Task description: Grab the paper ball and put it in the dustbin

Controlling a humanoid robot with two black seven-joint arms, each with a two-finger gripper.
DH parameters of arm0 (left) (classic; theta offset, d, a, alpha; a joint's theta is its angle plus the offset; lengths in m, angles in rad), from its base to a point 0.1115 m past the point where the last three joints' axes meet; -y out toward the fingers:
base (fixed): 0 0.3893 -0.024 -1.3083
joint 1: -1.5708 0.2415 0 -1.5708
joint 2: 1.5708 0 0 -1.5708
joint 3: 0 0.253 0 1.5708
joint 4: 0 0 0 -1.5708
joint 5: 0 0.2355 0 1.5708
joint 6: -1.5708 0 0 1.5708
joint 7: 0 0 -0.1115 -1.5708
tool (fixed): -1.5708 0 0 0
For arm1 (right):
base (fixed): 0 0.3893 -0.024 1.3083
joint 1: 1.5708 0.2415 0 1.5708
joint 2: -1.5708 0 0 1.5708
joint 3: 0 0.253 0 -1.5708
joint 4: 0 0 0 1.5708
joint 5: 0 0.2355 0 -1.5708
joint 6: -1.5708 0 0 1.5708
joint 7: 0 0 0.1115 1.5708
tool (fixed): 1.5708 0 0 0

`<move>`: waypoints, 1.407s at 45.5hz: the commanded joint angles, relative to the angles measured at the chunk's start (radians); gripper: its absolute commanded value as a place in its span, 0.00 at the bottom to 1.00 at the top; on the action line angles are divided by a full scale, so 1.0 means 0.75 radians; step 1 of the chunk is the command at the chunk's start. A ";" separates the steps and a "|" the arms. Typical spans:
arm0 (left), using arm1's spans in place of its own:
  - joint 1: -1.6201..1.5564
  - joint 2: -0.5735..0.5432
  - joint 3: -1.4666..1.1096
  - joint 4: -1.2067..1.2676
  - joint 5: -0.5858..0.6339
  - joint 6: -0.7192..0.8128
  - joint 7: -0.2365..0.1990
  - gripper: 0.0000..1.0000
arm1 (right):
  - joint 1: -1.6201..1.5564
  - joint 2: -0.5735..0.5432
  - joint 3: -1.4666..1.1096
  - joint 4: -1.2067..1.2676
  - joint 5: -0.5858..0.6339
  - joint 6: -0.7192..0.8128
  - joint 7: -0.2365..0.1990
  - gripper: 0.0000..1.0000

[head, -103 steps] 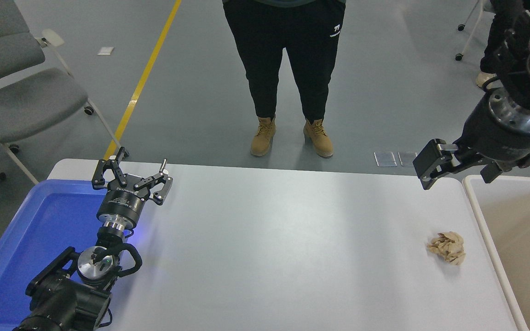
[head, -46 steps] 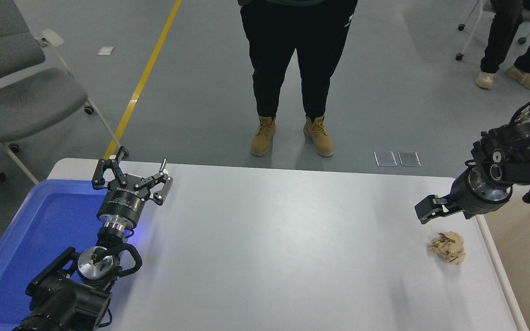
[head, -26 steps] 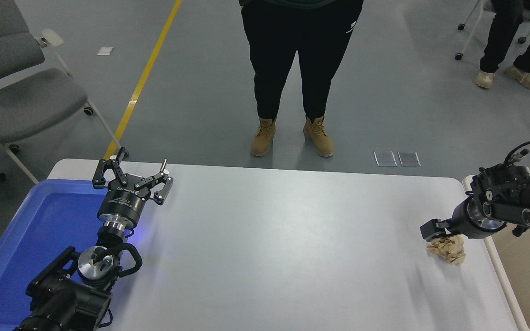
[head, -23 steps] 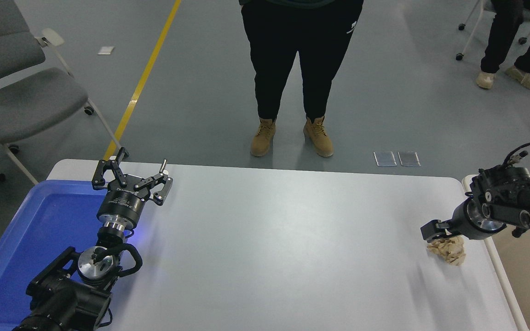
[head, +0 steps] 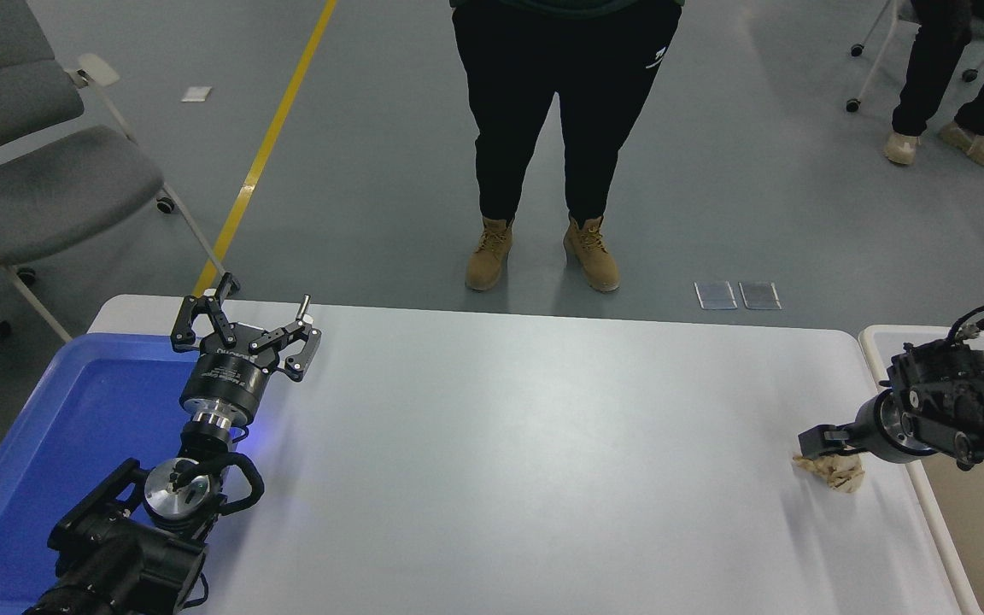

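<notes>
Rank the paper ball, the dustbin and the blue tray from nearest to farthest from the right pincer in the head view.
1. Paper ball: directly under the right pincer, near the table's right edge.
2. Dustbin: just right of it, off the table's right edge.
3. Blue tray: far left end.

The ball (head: 834, 472) lies on the surface (head: 526, 461) at its right. The bin (head: 962, 512) stands right of it, the tray (head: 48, 444) far left.

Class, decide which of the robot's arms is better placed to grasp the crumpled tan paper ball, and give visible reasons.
Right. The right gripper sits directly over the crumpled tan paper ball, beside the beige plastic dustbin. The left gripper is parked across the white table, over the blue plastic tray.
</notes>
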 commanded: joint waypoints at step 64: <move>0.000 0.000 -0.001 0.000 0.000 0.000 0.002 0.99 | 1.486 -0.743 -0.265 0.880 -0.293 0.573 0.034 0.00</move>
